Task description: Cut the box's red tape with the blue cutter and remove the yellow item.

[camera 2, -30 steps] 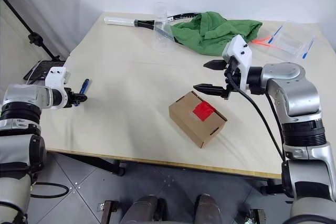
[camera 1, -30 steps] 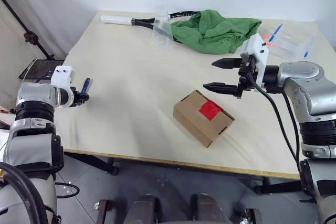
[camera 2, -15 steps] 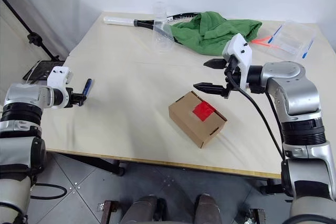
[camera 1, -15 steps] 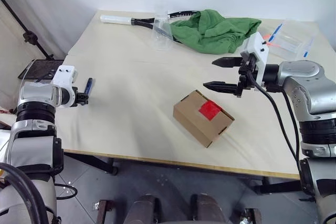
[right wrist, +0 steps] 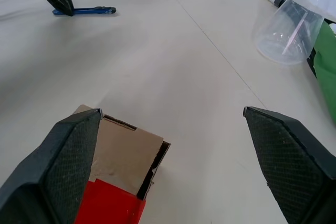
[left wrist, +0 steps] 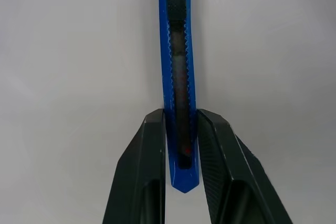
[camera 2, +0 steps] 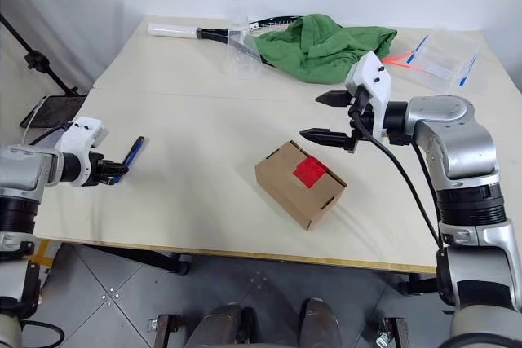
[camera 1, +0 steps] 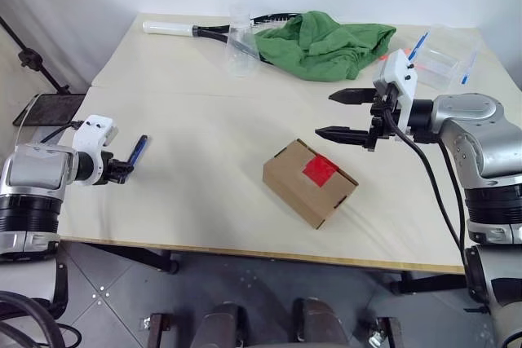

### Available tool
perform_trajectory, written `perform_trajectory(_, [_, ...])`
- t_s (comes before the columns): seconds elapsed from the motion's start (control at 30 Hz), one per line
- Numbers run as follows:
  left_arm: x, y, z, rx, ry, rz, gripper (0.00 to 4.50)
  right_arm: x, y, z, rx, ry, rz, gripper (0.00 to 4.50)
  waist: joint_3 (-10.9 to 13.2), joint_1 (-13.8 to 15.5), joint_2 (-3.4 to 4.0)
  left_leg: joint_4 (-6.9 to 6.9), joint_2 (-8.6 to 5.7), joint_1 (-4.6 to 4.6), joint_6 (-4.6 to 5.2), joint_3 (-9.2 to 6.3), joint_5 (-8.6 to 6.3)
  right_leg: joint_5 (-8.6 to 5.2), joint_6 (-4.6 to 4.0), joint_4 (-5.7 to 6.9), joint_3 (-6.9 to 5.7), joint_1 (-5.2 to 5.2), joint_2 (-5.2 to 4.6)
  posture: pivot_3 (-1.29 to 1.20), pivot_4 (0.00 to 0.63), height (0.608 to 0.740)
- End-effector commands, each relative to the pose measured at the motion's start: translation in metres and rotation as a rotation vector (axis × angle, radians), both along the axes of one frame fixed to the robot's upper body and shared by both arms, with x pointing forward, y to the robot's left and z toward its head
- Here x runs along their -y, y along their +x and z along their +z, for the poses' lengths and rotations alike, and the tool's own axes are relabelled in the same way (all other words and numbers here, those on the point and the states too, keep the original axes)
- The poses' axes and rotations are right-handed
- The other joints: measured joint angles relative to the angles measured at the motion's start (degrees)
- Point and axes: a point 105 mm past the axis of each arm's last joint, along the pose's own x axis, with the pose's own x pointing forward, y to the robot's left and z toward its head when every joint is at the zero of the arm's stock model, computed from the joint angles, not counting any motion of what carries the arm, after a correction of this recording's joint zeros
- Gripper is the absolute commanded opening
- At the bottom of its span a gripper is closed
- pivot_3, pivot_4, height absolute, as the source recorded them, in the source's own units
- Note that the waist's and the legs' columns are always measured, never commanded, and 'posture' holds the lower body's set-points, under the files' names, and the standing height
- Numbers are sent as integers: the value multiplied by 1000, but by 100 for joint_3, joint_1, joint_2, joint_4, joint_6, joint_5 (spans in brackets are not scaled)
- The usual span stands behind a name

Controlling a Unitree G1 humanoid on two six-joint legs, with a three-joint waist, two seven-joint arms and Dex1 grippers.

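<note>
Nearest, at the bench's (camera 1: 204,226) left edge, the left tool (camera 1: 122,167) is pinching the cutter (camera 1: 137,149) by its rear end, the two black fingers (left wrist: 144,171) pressed flat against its sides while the rest of the blue body juts out ahead over the bench. The cutter looks light, stiff and smooth-sided, so it could twist in so short a hold; I would judge a grip nearer its middle steadier for pressing down on tape. Whether the blade is slid out I cannot tell: the far tip is cut off in the left wrist view and too small from the head.

Further in, near the bench's middle, the box (camera 1: 310,182) sits closed and turned at an angle, well apart from the cutter. The tape (camera 1: 319,169) lies across its top seam. The cardboard seems thin and light, likely to slide or dent under a push, so it probably needs bracing by its side walls while the tape is cut. The yellow item is presumably inside the closed box.

Just beyond and above the box, the right tool (camera 1: 344,113) hangs with its fingers spread wide, touching nothing.

Farthest back lie a clear cup (camera 1: 241,50), a green cloth (camera 1: 326,38) over a racket (camera 1: 188,30) whose head is mostly covered, and a clear packet (camera 1: 444,59) with thin light blue sticks.
</note>
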Motion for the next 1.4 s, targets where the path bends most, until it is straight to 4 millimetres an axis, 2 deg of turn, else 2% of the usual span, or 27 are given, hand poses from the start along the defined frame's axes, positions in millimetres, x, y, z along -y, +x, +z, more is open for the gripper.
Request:
perform_trajectory(0.03, [34,-23,-1,-37,-85,-197,952,-4,-5,15,60,17,28,4500,1,0,-2,-2,2,-4,0,-1,-1,0,0,-6,-1,-1,0,0,150,740])
perform_trajectory(0.1, [51,-38,1,-49,-117,-309,952,-4,-6,17,63,18,31,4500,8,-8,-5,-4,6,-12,0,-4,-5,0,0,-15,0,-6,0,0,150,740])
perform_trajectory(0.2, [52,-53,-1,-28,-63,-409,411,-6,-7,17,63,13,42,4500,16,0,-6,-3,8,-19,2,-13,-11,0,-1,-24,13,-5,0,0,150,740])
perform_trajectory(0.43, [83,-90,8,-1,-106,-759,382,-26,-18,19,69,-11,134,4500,46,11,-18,0,14,-26,1,-17,-13,1,-3,-33,19,-4,-1,0,150,740])
perform_trajectory(0.57, [88,-100,3,-16,-41,-900,382,-52,-34,17,61,-44,236,4500,52,12,-14,0,24,-26,-4,-17,-16,3,-7,-37,19,-5,0,0,150,740])
perform_trajectory(0.67, [92,-105,-4,-28,47,-1026,382,-77,-51,2,32,-154,315,4500,56,0,-10,0,27,-26,-5,-15,-16,4,-8,-37,9,-6,5,0,150,740])
perform_trajectory(0.8, [84,-95,-20,-47,242,-1100,382,-107,-68,-9,45,-199,399,4500,57,9,-10,-1,25,-26,-3,-10,-17,4,-8,-35,-19,-7,11,0,150,740])
perform_trajectory(0.9, [87,-87,-24,-37,280,-1113,382,-120,-73,-19,52,-263,434,3993,58,38,-11,7,23,-28,2,-8,-20,4,-8,-26,-23,-9,13,0,150,740])
perform_trajectory(0.97, [88,-87,-26,-54,290,-1131,382,-127,-74,-25,48,-285,435,3392,58,45,-11,11,19,-28,8,-10,-22,4,-8,-22,-24,-8,9,0,150,740])
perform_trajectory(1.1, [91,-83,-30,-82,290,-1134,382,-140,-81,-40,80,-334,483,1999,57,40,-10,13,16,-27,11,-13,-24,4,-7,-18,-27,-6,8,0,150,740])
perform_trajectory(1.27, [98,-74,-31,-66,292,-1139,382,-157,-81,-60,124,-403,512,234,56,52,-7,19,12,-22,17,-11,-20,4,-7,-12,-29,0,6,0,150,740])
perform_trajectory(1.3, [99,-73,-32,-66,292,-1139,382,-160,-81,-62,128,-406,517,12,56,54,-7,20,10,-21,19,-12,-18,4,-6,-11,-29,1,6,0,150,740])
perform_trajectory(1.4, [101,-71,-33,-61,288,-1137,382,-171,-84,-69,127,-406,545,12,56,67,-7,21,6,-18,23,-16,-16,6,-3,-10,-28,6,3,0,150,740])
